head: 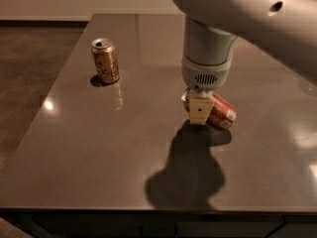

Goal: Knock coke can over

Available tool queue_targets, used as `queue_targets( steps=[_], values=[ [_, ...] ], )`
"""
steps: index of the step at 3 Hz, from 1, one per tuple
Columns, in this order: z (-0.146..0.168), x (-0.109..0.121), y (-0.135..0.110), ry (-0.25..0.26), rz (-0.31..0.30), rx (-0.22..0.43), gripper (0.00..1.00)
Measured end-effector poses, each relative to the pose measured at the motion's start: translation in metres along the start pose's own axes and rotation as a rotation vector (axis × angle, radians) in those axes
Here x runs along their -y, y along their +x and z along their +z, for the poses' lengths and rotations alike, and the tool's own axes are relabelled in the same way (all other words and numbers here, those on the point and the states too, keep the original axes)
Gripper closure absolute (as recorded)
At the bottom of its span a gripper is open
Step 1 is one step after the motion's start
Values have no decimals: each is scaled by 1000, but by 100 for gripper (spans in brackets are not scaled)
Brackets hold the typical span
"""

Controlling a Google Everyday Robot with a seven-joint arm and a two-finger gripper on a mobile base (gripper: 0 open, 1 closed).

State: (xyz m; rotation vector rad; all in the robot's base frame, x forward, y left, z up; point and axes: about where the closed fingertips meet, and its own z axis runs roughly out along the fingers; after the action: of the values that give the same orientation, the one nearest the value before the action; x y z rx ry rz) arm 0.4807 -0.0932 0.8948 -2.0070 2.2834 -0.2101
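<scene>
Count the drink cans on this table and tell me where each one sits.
2. The gold-brown can stands upright at the far left of the table. The coke can is held tilted above the table right of centre, in the gripper. The arm could hide others.

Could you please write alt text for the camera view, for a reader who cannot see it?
A red aluminium drink can is held tipped on its side above a glossy dark brown table, in the robot arm's gripper, which reaches down from above. A gold-brown can stands upright, apart, at the far left.
</scene>
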Motion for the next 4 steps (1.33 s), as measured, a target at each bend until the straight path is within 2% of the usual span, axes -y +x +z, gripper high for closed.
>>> queue_targets(
  steps=[2,3,4],
  values=[
    [26,-6,12,1,-27,-95,35],
    [26,-5,11,6,-26,-90,12],
    [27,-5,10,10,-26,-87,0]
  ],
)
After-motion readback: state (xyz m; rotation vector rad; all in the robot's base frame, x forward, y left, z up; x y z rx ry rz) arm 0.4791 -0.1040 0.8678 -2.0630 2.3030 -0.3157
